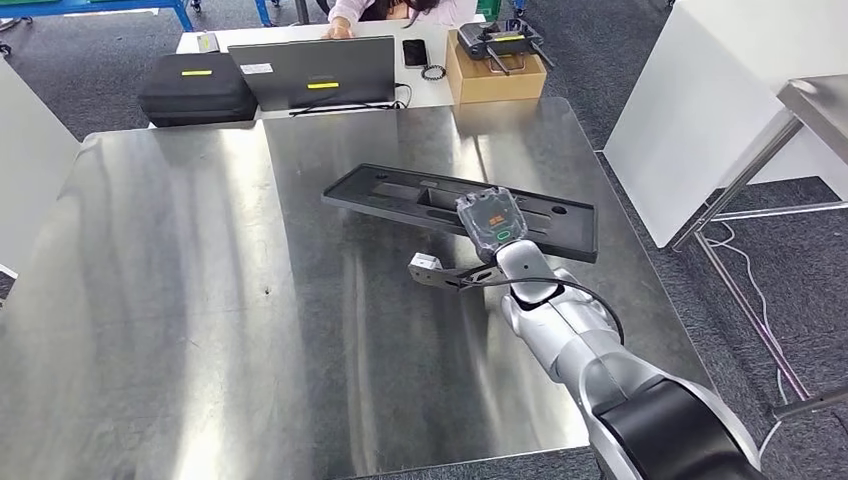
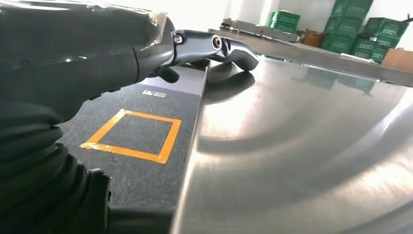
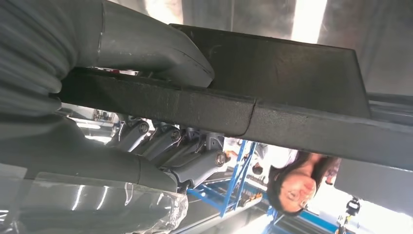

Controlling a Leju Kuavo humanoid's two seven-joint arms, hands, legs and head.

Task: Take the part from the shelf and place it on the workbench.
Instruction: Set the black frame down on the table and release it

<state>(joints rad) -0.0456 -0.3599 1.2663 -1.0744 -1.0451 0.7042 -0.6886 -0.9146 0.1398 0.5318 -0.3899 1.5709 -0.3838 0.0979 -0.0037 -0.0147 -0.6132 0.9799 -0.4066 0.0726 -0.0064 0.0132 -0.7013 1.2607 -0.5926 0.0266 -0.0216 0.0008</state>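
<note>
The part is a long, flat black panel with cut-outs, lying across the middle right of the steel workbench. My right hand grips its near long edge. In the right wrist view the thumb presses on one face of the part and the fingers curl under the other. Daylight shows beneath the part, so it hangs a little above the surface. My left hand holds nothing, and its fingers reach over the workbench edge.
Behind the workbench, a white desk carries a laptop, a black case, a phone and a cardboard box, with a person seated there. A white panel and a steel table stand right. An orange tape square marks the floor.
</note>
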